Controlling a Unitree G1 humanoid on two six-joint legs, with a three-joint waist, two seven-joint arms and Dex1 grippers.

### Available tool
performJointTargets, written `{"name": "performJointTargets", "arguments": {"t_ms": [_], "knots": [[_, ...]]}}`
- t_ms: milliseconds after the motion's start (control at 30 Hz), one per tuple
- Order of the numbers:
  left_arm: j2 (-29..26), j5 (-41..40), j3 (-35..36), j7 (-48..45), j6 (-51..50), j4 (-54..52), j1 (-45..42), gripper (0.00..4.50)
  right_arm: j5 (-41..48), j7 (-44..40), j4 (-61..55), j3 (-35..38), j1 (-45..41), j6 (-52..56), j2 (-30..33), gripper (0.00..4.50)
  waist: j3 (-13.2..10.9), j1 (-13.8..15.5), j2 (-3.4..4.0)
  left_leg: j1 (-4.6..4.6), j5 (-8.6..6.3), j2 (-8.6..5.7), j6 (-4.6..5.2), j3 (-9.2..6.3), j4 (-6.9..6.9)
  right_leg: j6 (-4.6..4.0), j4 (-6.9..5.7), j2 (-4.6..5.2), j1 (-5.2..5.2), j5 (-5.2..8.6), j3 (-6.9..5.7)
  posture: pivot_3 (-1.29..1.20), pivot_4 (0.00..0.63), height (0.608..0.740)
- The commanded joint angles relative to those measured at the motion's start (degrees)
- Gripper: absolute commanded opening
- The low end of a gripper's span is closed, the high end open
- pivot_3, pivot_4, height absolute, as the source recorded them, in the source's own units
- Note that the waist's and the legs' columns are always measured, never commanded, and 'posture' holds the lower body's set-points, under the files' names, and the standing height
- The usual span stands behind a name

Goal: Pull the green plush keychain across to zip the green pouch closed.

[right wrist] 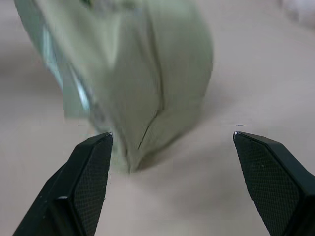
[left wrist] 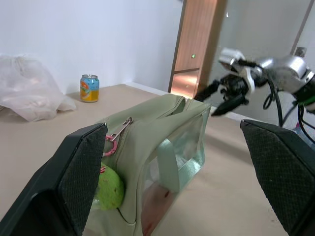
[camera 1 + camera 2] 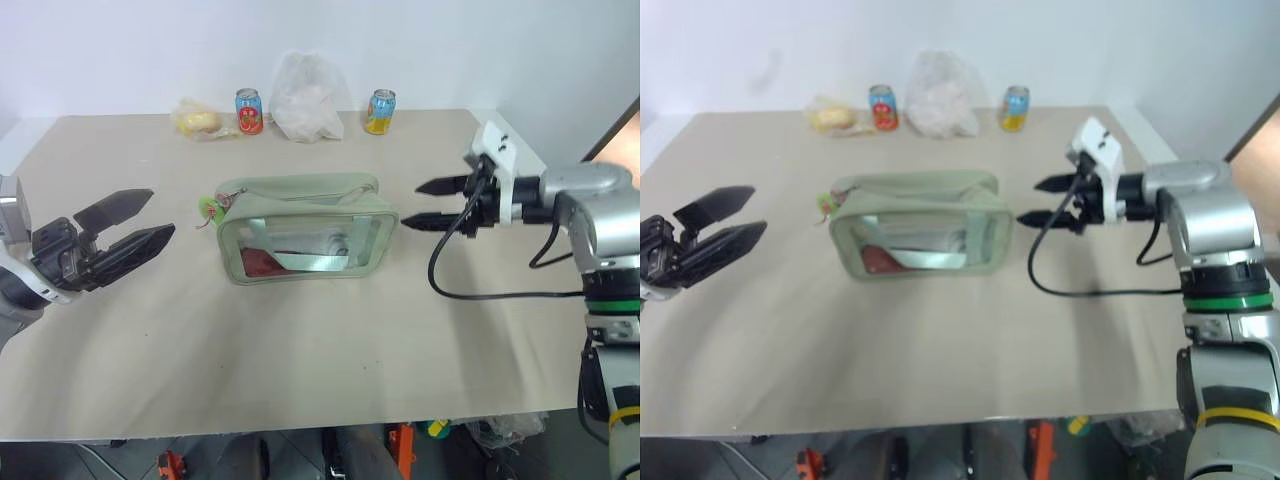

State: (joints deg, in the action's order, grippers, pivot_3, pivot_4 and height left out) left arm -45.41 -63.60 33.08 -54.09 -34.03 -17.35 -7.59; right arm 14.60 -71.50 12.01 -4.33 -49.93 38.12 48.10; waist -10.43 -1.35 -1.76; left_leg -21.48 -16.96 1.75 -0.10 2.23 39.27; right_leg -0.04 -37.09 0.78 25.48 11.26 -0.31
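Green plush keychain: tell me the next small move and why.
Probably bring the open left gripper in toward the green plush keychain to grasp it. It hangs at the green pouch's left end, nearest that gripper, and neither gripper holds anything. The open right gripper waits just off the pouch's other end, placed to steady it.

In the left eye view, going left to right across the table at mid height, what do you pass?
Left claw, open → green plush keychain at the pouch's left end → green pouch → right claw, open, just clear of the pouch's right end.
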Motion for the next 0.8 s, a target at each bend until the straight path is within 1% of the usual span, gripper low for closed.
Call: {"name": "performJointTargets", "arguments": {"t_ms": [33, 100, 367, 400, 500, 533, 600, 633, 733, 767, 800], "knots": [[-0.6, -0.5, -0.5, -0.3, -0.2, -0.2, -1.9, 4.5, 1.2, 1.3, -3.0, 1.5, -0.8, -0.7, -0.6, 4.03, 0.0, 0.0, 0.0, 0.0, 0.01, 0.01, -0.02, 0.0, 0.0, 0.01, 0.0, -0.03, 0.0, 0.0, 0.0, 0.0, 0.15, 0.74], [-0.5, -0.5, -1.2, -0.2, -0.5, 0.2, -2.8, 4.5, 1.6, 1.8, -3.6, 1.0, -0.8, -0.1, -1.6, 4.03, 0.0, 0.0, 0.0, 0.03, 0.04, 0.04, -0.05, -0.05, 0.0, 0.23, 0.0, -0.11, -0.03, 0.12, -0.05, 0.0, 0.15, 0.74], [0.6, 0.3, -2.9, 0.3, -0.3, 1.5, -3.6, 4.5, 4.1, 2.8, -6.4, 0.1, -1.6, 2.9, -6.3, 4.03, 0.0, 0.1, 0.0, 0.04, 0.04, 0.14, -0.07, -0.05, 0.0, 0.07, -0.02, -0.21, -0.03, 0.02, -0.02, 0.0, 0.15, 0.74], [0.9, 0.4, -2.9, 0.6, -0.2, 1.6, -3.5, 4.5, 4.2, 3.0, -6.6, 0.0, -1.5, 3.1, -6.6, 3.8, 0.0, 0.1, 0.0, 0.04, 0.04, 0.13, -0.06, -0.04, 0.0, -0.09, -0.02, -0.19, -0.03, -0.07, -0.01, 0.0, 0.15, 0.74], [2.2, 0.6, -2.5, 2.0, -0.1, 2.5, -3.5, 4.5, 4.4, 4.3, -5.8, 0.6, -1.3, 3.3, -7.5, 3.01, 0.0, 0.2, 0.0, 0.02, 0.03, 0.1, -0.06, -0.04, 0.0, -0.08, -0.01, -0.14, -0.03, -0.06, -0.01, 0.0, 0.15, 0.74], [2.6, 0.7, -2.4, 2.7, -0.2, 3.0, -3.6, 4.5, 4.1, 4.9, -5.3, 0.6, -1.3, 3.1, -7.6, 2.57, 0.0, 0.2, 0.0, 0.02, 0.03, 0.07, -0.06, -0.05, 0.0, -0.07, -0.01, -0.1, -0.03, -0.06, -0.01, 0.0, 0.15, 0.74], [3.3, 0.8, -2.3, 4.1, -0.6, 4.2, -3.5, 4.5, 4.2, 5.0, -5.2, 0.7, -1.0, 2.7, -7.8, 1.89, 0.0, 0.2, 0.0, 0.01, 0.03, 0.04, -0.06, -0.04, 0.01, -0.06, -0.01, -0.06, -0.03, -0.07, -0.01, 0.0, 0.15, 0.74], [3.6, 0.7, -2.3, 5.1, -1.0, 4.8, -3.6, 4.5, 4.4, 4.9, -5.4, 0.8, -0.7, 2.5, -7.8, 1.43, 0.0, 0.2, 0.0, 0.01, 0.03, 0.03, -0.06, -0.05, 0.01, -0.05, -0.01, -0.03, -0.03, -0.07, -0.01, 0.0, 0.15, 0.74], [4.3, -0.1, -2.4, 9.6, -3.7, 8.7, -4.7, 4.5, 5.0, 4.4, -6.7, 0.9, 0.3, 1.8, -7.8, 0.5, 0.0, 0.2, 0.0, 0.01, 0.03, 0.02, -0.06, -0.05, 0.01, -0.05, -0.01, -0.03, -0.03, -0.07, -0.02, 0.0, 0.15, 0.74], [4.5, -0.4, -2.5, 10.9, -4.8, 10.1, -5.3, 4.5, 5.1, 4.2, -7.1, 0.9, 0.6, 1.5, -7.7, 0.1, 0.0, 0.2, -0.01, 0.01, 0.04, 0.02, -0.05, -0.07, 0.01, -0.05, -0.01, -0.03, -0.04, -0.07, -0.03, 0.0, 0.15, 0.74], [4.7, -0.5, -3.1, 12.2, -6.1, 11.4, -5.9, 4.5, 5.2, 4.2, -7.3, 0.9, 0.9, 1.2, -7.7, 0.04, 0.0, 0.2, -0.01, 0.0, 0.04, 0.02, -0.05, -0.09, 0.01, -0.05, -0.01, -0.05, -0.04, -0.07, -0.05, 0.0, 0.15, 0.74]]}}
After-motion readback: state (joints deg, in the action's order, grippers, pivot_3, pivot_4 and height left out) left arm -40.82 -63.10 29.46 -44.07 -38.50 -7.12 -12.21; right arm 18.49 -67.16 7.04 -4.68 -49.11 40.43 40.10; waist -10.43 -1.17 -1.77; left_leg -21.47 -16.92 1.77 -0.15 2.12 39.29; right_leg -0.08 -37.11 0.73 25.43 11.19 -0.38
